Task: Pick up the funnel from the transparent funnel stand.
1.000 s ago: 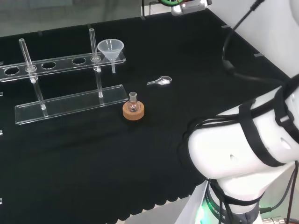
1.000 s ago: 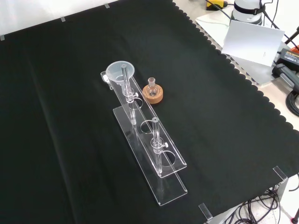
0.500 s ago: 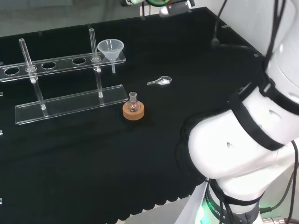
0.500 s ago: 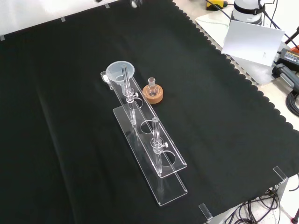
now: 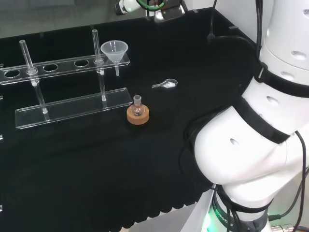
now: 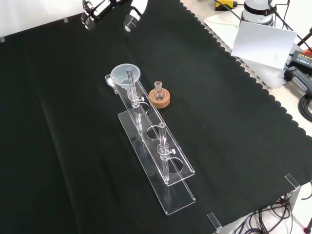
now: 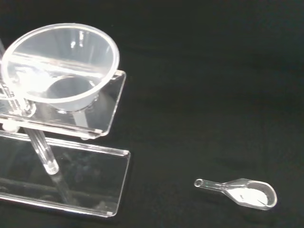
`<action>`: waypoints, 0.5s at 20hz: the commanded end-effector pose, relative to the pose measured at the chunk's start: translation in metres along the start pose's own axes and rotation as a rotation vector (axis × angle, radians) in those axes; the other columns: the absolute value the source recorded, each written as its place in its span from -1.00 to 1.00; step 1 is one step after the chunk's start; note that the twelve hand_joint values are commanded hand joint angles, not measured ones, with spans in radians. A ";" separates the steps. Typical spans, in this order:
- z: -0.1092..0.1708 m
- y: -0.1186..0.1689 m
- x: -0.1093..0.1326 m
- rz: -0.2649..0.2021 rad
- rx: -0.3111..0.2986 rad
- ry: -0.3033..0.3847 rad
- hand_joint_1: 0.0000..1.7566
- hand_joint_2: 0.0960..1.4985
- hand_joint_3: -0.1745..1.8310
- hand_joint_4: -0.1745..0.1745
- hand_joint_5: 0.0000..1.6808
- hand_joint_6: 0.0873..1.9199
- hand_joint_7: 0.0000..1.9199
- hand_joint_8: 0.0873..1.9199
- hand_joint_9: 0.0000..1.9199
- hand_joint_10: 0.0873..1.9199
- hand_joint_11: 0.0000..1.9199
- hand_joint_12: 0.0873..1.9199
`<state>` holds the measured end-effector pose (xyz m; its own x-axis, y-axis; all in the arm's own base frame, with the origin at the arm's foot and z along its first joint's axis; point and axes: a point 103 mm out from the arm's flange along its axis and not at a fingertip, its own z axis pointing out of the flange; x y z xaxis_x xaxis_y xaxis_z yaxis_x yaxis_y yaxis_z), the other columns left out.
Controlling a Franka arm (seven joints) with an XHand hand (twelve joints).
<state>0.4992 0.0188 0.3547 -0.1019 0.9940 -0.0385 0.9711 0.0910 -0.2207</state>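
The funnel [image 5: 114,50] is being held in the end hole of the transparent funnel stand [image 5: 67,107]. A small flask on a cork ring [image 5: 138,113] and a clear scoop [image 5: 166,84] are lying nearby — nothing is blocking it. The hand [image 6: 134,13] is hovering well apart; its fingers are open.

Funnel: you see the funnel [image 5: 115,50] seated in the end hole at the right of the funnel stand [image 5: 63,87] in the head view; in the front view it is at the stand's far end.
Flask: a small flask [image 5: 138,107] sits on a cork ring [image 5: 138,115], in front of the stand's right end in the head view.
Scoop: a small scoop [image 5: 166,84] lies on the cloth [image 5: 145,169], right of the funnel and behind the flask in the head view.
Hand: the hand [image 6: 109,10] hangs at the front view's top, well apart from the funnel.
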 end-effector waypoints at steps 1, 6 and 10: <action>0.019 0.013 0.010 -0.027 0.035 -0.053 -0.96 0.44 -0.50 0.03 -0.70 -1.00 -0.94 -0.55 -0.78 -0.38 -0.94 0.43; 0.028 0.017 0.023 -0.031 0.061 -0.064 -0.87 0.38 -0.53 -0.01 -0.64 -1.00 -0.90 -0.50 -0.76 -0.35 -0.94 0.43; 0.030 0.020 0.034 -0.042 0.076 -0.066 -0.82 0.35 -0.55 0.01 -0.65 -1.00 -0.90 -0.47 -0.76 -0.35 -0.94 0.44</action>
<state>0.5039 0.0361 0.3411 -0.1374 0.9882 -0.0683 0.9620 0.1166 -0.2470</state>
